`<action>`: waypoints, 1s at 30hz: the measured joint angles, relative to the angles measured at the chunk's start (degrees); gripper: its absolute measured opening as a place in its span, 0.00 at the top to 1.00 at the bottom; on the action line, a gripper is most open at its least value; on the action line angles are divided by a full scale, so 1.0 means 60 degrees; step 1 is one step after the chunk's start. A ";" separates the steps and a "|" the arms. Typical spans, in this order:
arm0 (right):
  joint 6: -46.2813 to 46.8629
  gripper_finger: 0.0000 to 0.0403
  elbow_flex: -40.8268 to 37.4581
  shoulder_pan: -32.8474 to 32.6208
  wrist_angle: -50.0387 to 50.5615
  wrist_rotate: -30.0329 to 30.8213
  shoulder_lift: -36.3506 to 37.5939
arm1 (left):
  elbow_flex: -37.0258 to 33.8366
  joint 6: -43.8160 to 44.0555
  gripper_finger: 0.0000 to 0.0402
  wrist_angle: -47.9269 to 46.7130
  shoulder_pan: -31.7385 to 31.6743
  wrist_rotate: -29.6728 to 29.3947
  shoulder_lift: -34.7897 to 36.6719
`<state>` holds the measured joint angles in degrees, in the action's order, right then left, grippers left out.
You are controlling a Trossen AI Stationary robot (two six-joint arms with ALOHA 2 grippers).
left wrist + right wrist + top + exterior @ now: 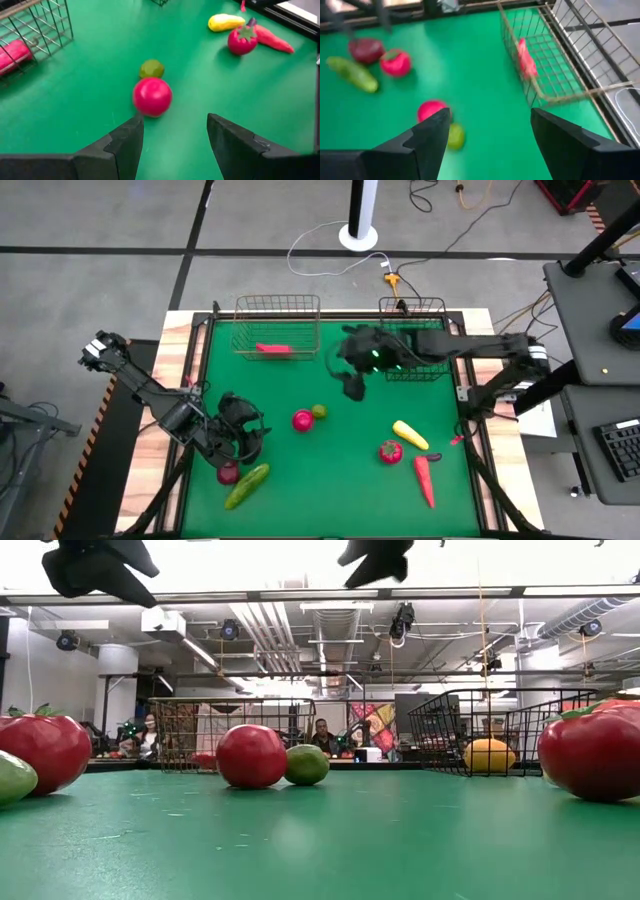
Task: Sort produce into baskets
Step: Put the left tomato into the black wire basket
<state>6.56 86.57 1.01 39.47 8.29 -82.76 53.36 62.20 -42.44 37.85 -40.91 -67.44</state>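
Observation:
My left gripper [248,438] [175,125] hangs open and empty at the near left, above the mat. Beside it lie a green cucumber [246,485] and a dark-red round fruit [228,472]. A red round fruit [302,420] [152,96] and a lime [319,411] [151,68] rest side by side mid-table. My right gripper [352,387] [490,117] hangs open and empty between the two baskets. The tan basket [277,325] holds a pink-red piece [272,348] [525,57]. The black basket [412,345] holds a yellow lemon [490,755].
At the near right lie a long yellow piece [409,434], a red fruit with a green top [390,451], a long red chili [425,480] and a small chili [457,440]. Another red green-topped fruit [396,63] lies by the cucumber. People sit behind the table [322,735].

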 joint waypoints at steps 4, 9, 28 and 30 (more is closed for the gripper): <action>0.0460 0.32 -0.0259 -0.1235 0.0749 0.0902 0.0478 | 0.0000 0.0160 0.50 -0.0004 0.0000 0.0467 0.0003; 0.1099 0.32 -0.0834 -0.2515 0.0911 0.1196 0.1032 | -0.0027 0.0200 0.44 0.0005 0.0024 0.1514 0.0001; 0.2581 0.29 -0.2555 -0.3674 0.0231 0.2226 0.1341 | -0.0091 0.0041 0.23 -0.1509 0.0552 0.2686 -0.1977; 0.2585 0.28 -0.2569 -0.3688 0.0231 0.2230 0.1341 | -0.0091 0.0071 0.23 -0.1676 0.0572 0.2785 -0.2116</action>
<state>22.06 71.16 -21.12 40.86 21.67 -74.72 52.82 62.62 -52.49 41.28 -24.20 -80.14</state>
